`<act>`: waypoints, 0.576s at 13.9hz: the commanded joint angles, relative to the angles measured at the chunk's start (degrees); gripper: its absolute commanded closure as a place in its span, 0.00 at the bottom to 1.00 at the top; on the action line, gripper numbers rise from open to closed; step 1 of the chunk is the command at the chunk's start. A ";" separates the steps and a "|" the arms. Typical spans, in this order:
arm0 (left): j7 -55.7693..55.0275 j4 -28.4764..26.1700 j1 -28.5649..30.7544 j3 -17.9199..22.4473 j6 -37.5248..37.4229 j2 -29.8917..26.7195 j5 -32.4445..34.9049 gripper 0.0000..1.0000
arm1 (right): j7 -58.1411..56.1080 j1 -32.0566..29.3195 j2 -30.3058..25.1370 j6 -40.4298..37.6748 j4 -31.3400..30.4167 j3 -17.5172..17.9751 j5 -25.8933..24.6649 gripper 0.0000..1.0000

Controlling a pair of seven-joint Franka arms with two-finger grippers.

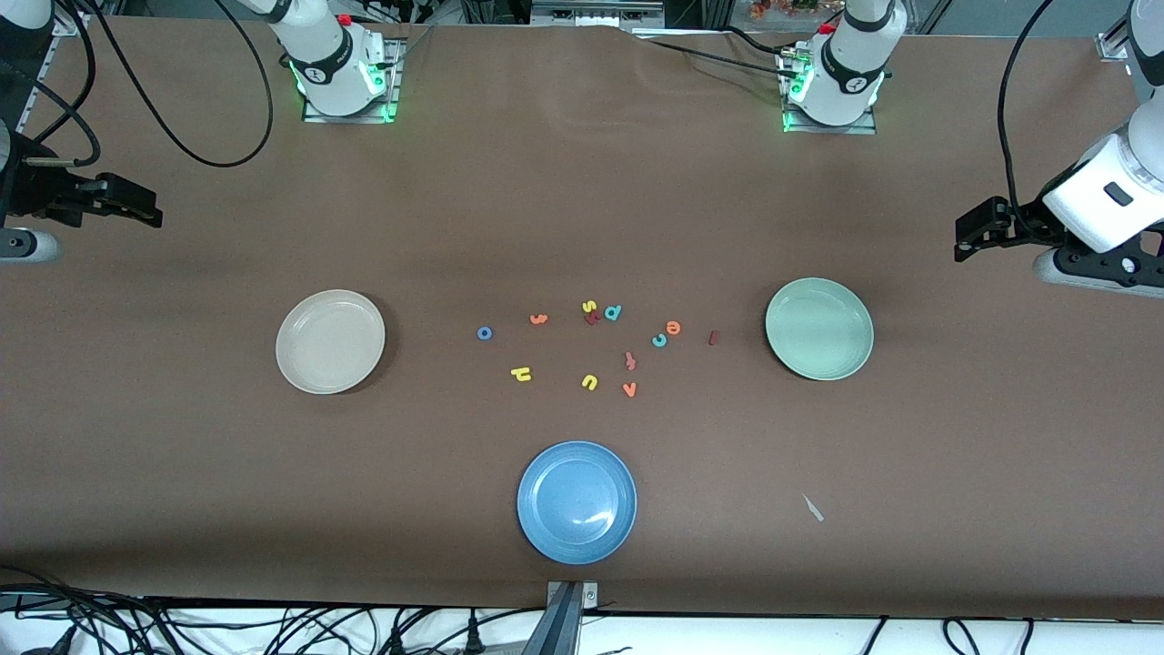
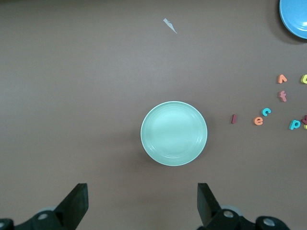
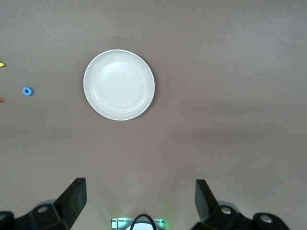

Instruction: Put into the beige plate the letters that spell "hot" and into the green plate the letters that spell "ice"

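While both plates (image 1: 330, 341) (image 1: 818, 328) sit bare, we're at step one. Left gripper (image 2: 141, 203) & right gripper (image 3: 139, 201) wait high w/ jaws wide. Next we'd drop onto the "o" (image 1: 485, 333).

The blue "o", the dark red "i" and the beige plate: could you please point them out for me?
blue "o" (image 1: 485, 333), front view, on its ring.
dark red "i" (image 1: 714, 337), front view, middle of the bar.
beige plate (image 1: 314, 355), front view, bare inner floor.

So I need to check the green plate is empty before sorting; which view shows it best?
The left wrist view: the green plate sits centered, large and bare. The front view shows it smaller; the right wrist view misses it.
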 commanded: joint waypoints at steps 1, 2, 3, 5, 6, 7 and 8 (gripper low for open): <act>0.62 0.84 -0.81 0.43 -0.37 0.24 -0.93 0.00 | 0.34 0.42 0.17 0.03 0.46 0.05 -0.38 0.00; 0.62 0.84 -0.37 0.43 -0.20 0.25 -1.45 0.00 | 0.17 0.51 0.78 0.03 0.54 0.05 -0.38 0.00; 0.62 0.84 -0.46 0.43 -0.19 0.33 -1.28 0.00 | 0.25 0.51 1.22 -0.06 0.54 0.05 -0.56 0.00; 0.53 0.49 -0.98 0.43 -0.37 1.12 -0.84 0.00 | 0.34 0.51 1.22 0.03 0.54 0.13 -0.03 0.00; 0.53 0.58 -0.99 0.43 -0.37 1.21 -0.84 0.00 | 0.34 0.51 1.22 0.03 0.54 0.13 -0.03 0.00; 0.53 0.49 -0.99 0.43 -0.46 1.21 -0.84 0.00 | 0.34 0.51 1.22 -0.06 0.54 0.13 0.05 0.00; 0.53 0.40 -0.99 0.34 -0.54 1.30 -0.84 0.00 | 0.43 0.51 1.22 -0.06 0.54 0.13 0.06 0.00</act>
